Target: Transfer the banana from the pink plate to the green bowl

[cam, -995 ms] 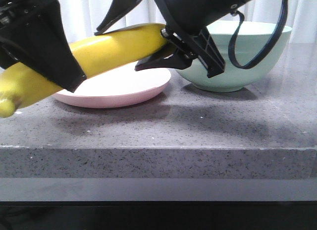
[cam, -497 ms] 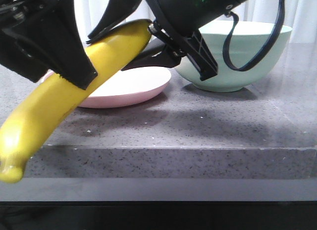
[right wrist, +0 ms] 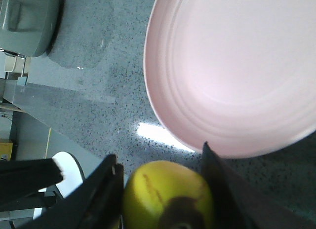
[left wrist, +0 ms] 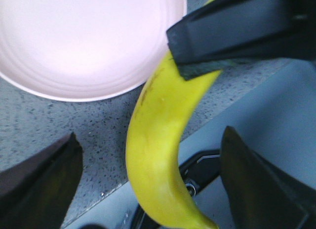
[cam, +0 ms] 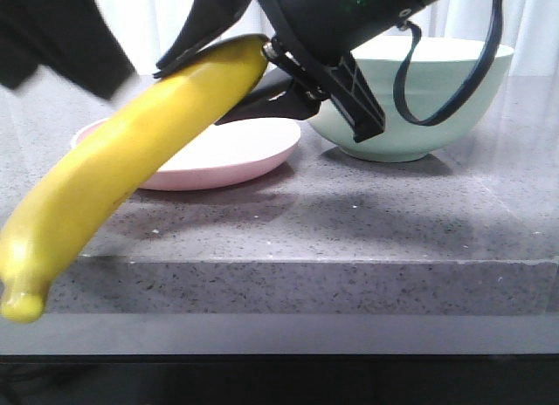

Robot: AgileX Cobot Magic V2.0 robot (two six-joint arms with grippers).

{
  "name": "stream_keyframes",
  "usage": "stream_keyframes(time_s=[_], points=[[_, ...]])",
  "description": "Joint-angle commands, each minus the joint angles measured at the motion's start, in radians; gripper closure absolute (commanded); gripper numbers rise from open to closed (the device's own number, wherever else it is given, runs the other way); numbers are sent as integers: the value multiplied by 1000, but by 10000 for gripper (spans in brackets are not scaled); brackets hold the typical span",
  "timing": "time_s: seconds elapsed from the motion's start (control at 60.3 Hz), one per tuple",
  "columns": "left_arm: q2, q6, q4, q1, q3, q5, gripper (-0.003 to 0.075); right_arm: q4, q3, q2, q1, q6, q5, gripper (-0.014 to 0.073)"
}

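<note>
The yellow banana [cam: 113,178] hangs in the air, slanting from above the pink plate [cam: 236,156] down past the table's front edge. My right gripper [cam: 196,92] is shut on its upper end; in the right wrist view the dark tip of the banana [right wrist: 168,199] sits clamped between the fingers [right wrist: 98,194]. My left gripper [cam: 61,38] is a blurred dark shape at the upper left, off the banana. In the left wrist view the left gripper [left wrist: 150,135] stands open, its fingers [left wrist: 44,184] wide on either side of the banana [left wrist: 158,155] without touching it. The plate [left wrist: 84,41] is bare. The green bowl [cam: 419,99] stands behind and right of the plate.
The grey speckled stone table [cam: 349,222] ends in a thick front edge [cam: 306,287], and the banana's lower end hangs beyond it. A black cable [cam: 410,82] loops from the right arm in front of the bowl. White curtains hang behind.
The left gripper has let go of the banana and pulled away up and left. The banana's free end swung down a little earlier; the right gripper has kept its hold.
</note>
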Motion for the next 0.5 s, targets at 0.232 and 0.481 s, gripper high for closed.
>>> stream_keyframes(time_s=[0.232, 0.481], points=[[-131, -10, 26, 77, -31, -15, 159, 18, -44, -51, 0, -52, 22, 465], [-131, -10, 27, 136, -31, -15, 167, -32, -120, -118, -47, -74, 73, 465]])
